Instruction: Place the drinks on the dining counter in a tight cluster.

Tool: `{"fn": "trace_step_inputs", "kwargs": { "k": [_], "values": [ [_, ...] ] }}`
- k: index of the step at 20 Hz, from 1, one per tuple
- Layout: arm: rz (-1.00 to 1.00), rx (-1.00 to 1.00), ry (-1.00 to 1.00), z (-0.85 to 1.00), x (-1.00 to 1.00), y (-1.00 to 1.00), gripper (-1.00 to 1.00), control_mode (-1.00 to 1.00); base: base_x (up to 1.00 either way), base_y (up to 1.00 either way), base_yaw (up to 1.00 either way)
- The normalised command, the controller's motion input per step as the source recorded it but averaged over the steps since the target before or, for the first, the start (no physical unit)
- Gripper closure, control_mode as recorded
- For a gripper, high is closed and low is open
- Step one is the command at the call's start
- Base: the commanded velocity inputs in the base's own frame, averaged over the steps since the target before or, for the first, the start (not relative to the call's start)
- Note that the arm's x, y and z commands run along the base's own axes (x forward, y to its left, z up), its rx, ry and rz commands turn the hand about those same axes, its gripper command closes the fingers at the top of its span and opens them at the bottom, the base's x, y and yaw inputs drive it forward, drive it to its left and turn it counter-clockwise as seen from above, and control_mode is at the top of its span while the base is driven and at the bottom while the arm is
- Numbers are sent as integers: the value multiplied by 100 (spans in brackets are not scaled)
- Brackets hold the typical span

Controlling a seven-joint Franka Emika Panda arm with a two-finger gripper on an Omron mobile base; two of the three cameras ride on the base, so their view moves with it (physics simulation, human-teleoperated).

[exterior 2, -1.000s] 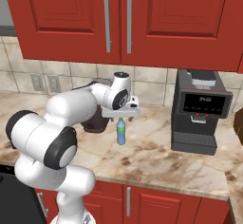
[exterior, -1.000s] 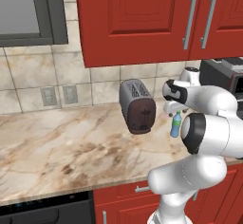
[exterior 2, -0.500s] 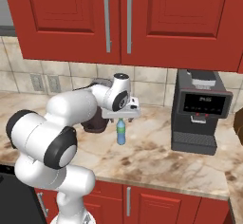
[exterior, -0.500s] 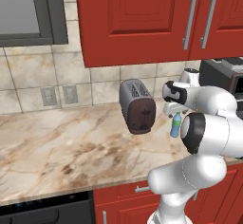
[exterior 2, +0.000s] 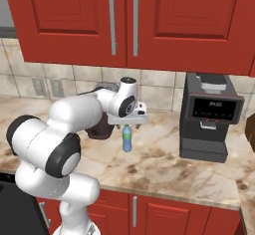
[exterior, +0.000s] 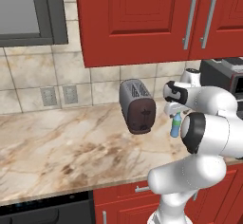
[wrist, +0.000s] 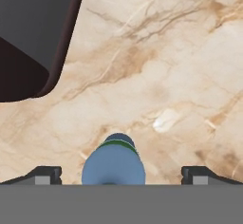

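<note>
Flanking water bottle (exterior 2: 127,138), toaster (exterior: 137,106) beside.

Blue water bottle (exterior 2: 127,138), green band; beige-brown veined marble worktop (exterior: 57,147); red cabinets (exterior 2: 124,22).

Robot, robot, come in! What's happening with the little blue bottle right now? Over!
Gripper open, poised right above the water bottle. Bottle upright on the marble worktop, not gripped. Toaster close beside it, over.
</note>
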Motion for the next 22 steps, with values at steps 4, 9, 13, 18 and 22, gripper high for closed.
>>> {"fn": "trace_step_inputs", "kwargs": {
  "k": [4, 9, 13, 18, 22],
  "values": [
    [0, 0, 0, -3, 0, 0, -100, -100, 0, 0, 0],
    [0, 0, 0, -8, 0, 0, -100, -100, 0, 0, 0],
    [0, 0, 0, -18, 0, 0, -100, -100, 0, 0, 0],
    [0, 0, 0, -1, 0, 0, -100, -100, 0, 0, 0],
    [0, 0, 0, 0, 0, 0, -100, -100, 0, 0, 0]
  ]
}}
